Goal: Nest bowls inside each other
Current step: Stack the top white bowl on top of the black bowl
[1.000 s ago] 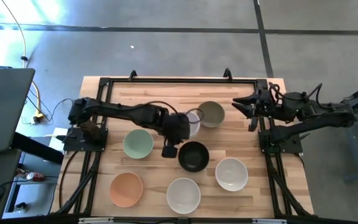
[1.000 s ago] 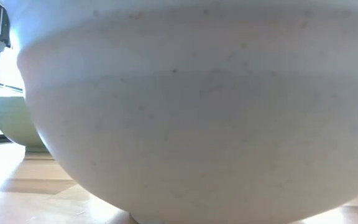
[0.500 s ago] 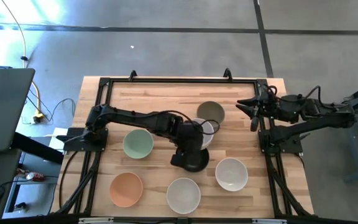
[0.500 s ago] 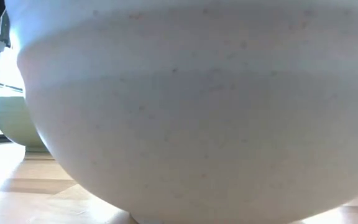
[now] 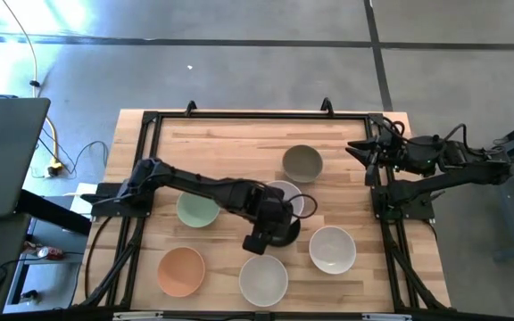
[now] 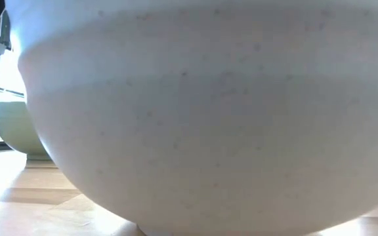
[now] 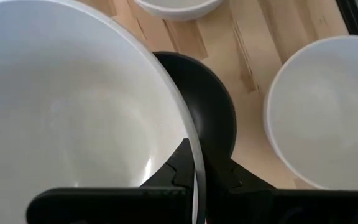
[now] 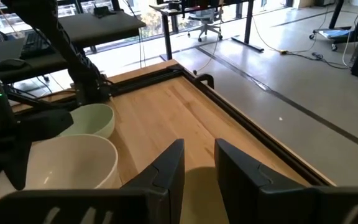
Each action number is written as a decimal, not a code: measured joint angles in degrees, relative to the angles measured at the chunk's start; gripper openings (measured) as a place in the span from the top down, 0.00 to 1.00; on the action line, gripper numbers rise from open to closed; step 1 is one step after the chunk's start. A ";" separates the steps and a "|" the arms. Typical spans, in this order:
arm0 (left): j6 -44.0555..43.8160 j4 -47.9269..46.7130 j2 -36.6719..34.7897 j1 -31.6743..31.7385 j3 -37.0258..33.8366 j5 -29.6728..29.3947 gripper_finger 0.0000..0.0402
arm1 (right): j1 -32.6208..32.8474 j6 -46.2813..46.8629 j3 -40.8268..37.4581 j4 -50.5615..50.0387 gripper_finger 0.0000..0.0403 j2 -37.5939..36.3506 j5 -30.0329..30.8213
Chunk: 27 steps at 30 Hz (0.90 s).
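Low view blocked by white bowl (image 6: pixel 202 118); left jaws pinch another white bowl's (image 7: pixel 73 118) rim.

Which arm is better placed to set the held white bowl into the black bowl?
The left: its gripper grips the small round white bowl's rim right above the black bowl. The right gripper waits by the table's edge.

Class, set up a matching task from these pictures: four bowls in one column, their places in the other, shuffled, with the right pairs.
Bowls:
1. grey bowl
2. peach bowl
3. mint bowl
4. white bowl held by the left end effector

Places:
A. near left corner of the table
B. over the black bowl
C. far side, nearest the right end effector
D. under the left arm's reach

Pairs: 1-C, 2-A, 3-D, 4-B
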 joint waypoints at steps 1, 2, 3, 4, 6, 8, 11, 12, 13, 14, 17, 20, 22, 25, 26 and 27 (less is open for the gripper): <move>-0.27 0.01 0.00 -0.22 0.00 -0.15 1.00 | 0.00 0.21 0.00 0.00 0.81 0.01 0.00; -0.63 -0.02 0.00 -0.42 0.00 -0.32 1.00 | 0.00 0.47 0.00 0.00 0.81 0.01 0.00; -1.01 -0.02 0.00 -0.65 0.00 -0.36 1.00 | 0.00 0.57 0.00 0.00 0.81 0.01 0.00; -1.32 0.03 0.00 -0.90 0.00 -0.37 1.00 | 0.00 0.62 0.00 0.00 0.81 0.01 0.00; -1.58 0.03 0.00 -1.48 0.00 -0.48 1.00 | 0.00 0.74 0.00 0.00 0.81 0.01 0.00; -2.24 0.20 0.37 -1.97 0.00 -1.04 1.00 | 0.00 1.36 0.00 0.00 0.81 0.01 -0.01; -3.12 0.05 0.83 -2.66 -0.01 -1.00 1.00 | 0.00 2.02 0.00 0.01 0.81 0.04 -0.27; -3.21 0.34 1.11 -2.88 0.00 -0.99 1.00 | 0.00 2.13 0.00 0.00 0.81 0.04 -0.39; -3.27 0.67 1.33 -3.04 0.07 -1.03 1.00 | 0.00 2.41 0.00 0.02 0.81 0.04 -0.67; -3.67 0.45 1.54 -3.13 0.06 -1.04 1.00 | 0.00 2.54 0.00 0.02 0.81 0.04 -0.76; -4.17 0.33 2.06 -3.28 -0.01 -0.98 1.00 | 0.00 3.22 0.00 0.02 0.81 0.07 -1.23; -4.58 0.06 2.58 -3.28 -0.02 -0.99 1.00 | 0.00 3.38 0.00 0.02 0.81 0.10 -1.79; -4.58 0.84 3.12 -3.28 0.02 -0.94 1.00 | 0.02 3.60 0.02 0.02 0.81 0.10 -2.12; -4.95 0.55 3.62 -3.32 -0.02 -0.96 1.00 | 0.00 3.65 0.02 0.02 0.81 0.10 -3.30; -4.97 1.10 4.00 -3.32 -0.02 -0.96 1.00 | 0.00 3.90 0.02 0.02 0.81 0.10 -3.58; -5.05 2.04 4.39 -3.32 0.02 -0.77 1.00 | 0.02 4.42 0.02 0.02 0.81 0.10 -3.67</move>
